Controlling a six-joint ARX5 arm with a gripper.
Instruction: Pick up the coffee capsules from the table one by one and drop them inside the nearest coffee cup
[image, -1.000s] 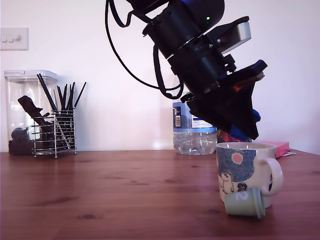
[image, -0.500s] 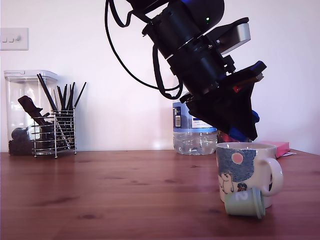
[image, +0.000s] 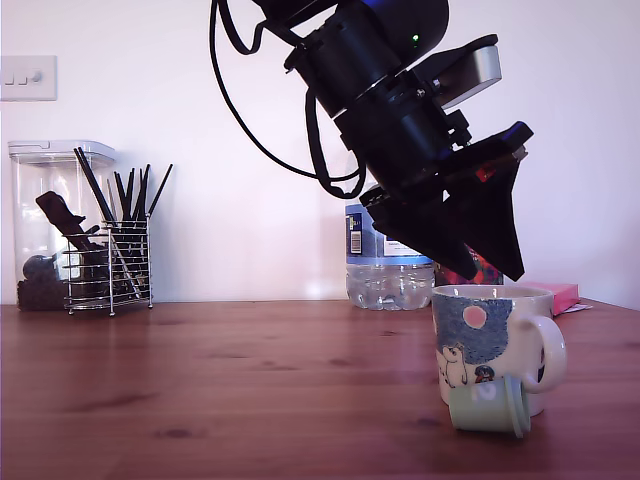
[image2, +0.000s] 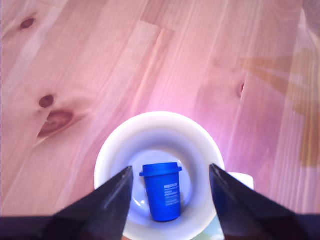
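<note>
**Exterior view: blue pod's in the mug, mint one's on the table**

Exterior view first, nearest stuff up front: your pale mint capsule (image: 489, 404) is lying on its side on the wooden table (image: 220, 390), resting right against the base of the coffee cup (image: 492, 342), on the side facing the camera. The cup sits toward the exterior view's right, handle pointing right, pink dot and little cartoon figures facing you.

Directly above the cup's rim hangs your gripper (image: 480, 255), tilted down and to the right, not touching the cup. From the wrist view the gripper (image2: 170, 187) has its fingers (image2: 112, 200) spread wide apart, one on each side of the cup's (image2: 112, 145) opening, with nothing between them. Down inside the cup you can see the dark blue capsule (image2: 162, 192) sitting on the bottom, rim end pointing away from the wrist camera.

Further back, a clear water bottle (image: 385, 262) stands behind the arm near the wall, and something pink (image: 560, 295) lies flat behind the cup. Way over on the exterior view's left there's a wire holder of black sticks (image: 110, 255) in front of a clear storage jar (image: 45, 220), with a light switch (image: 28, 77) on the wall above.
</note>
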